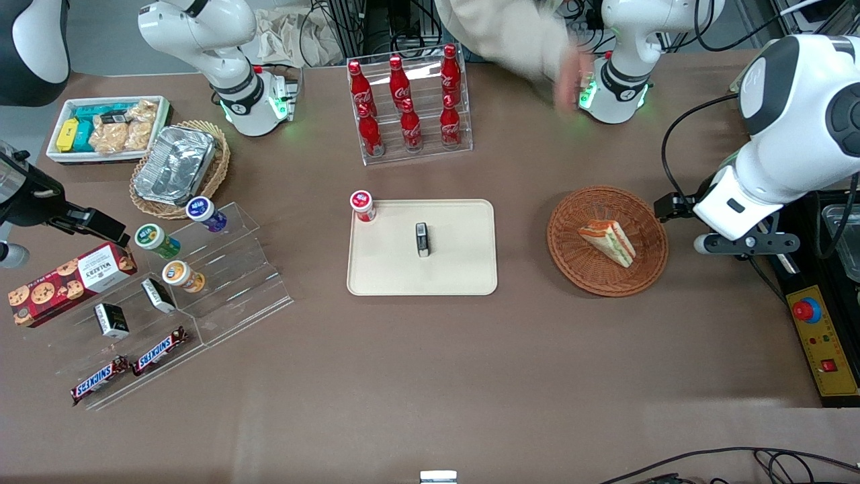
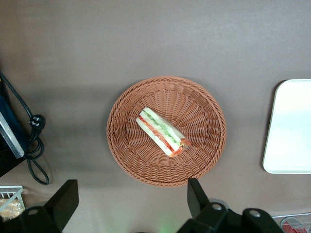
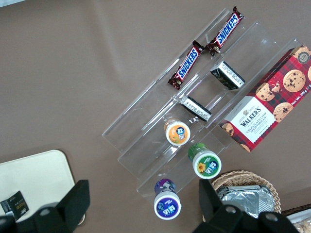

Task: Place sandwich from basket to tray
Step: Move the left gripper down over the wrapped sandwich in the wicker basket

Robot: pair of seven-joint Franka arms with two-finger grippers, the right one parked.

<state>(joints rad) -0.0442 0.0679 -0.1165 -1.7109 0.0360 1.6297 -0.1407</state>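
Observation:
The sandwich [image 1: 608, 242] is a pale wedge with red, orange and green layers. It lies in the round reddish-brown basket [image 1: 571, 269], which sits beside the cream tray [image 1: 457, 269] toward the working arm's end. The left wrist view shows the sandwich [image 2: 163, 132], the basket [image 2: 126, 160] and an edge of the tray [image 2: 289, 131]. My left gripper [image 1: 722, 215] hangs high above the table beside the basket, toward the working arm's end. In the wrist view the gripper [image 2: 131, 199] is open wide and empty, clear of the basket rim.
A small black box [image 1: 422, 239] lies on the tray and a red-capped cup [image 1: 362, 205] stands at its corner. A rack of cola bottles [image 1: 410, 107] is farther back. A clear stepped stand [image 1: 222, 282] with snacks lies toward the parked arm's end. A person's hand [image 1: 571, 77] is near the arm's base.

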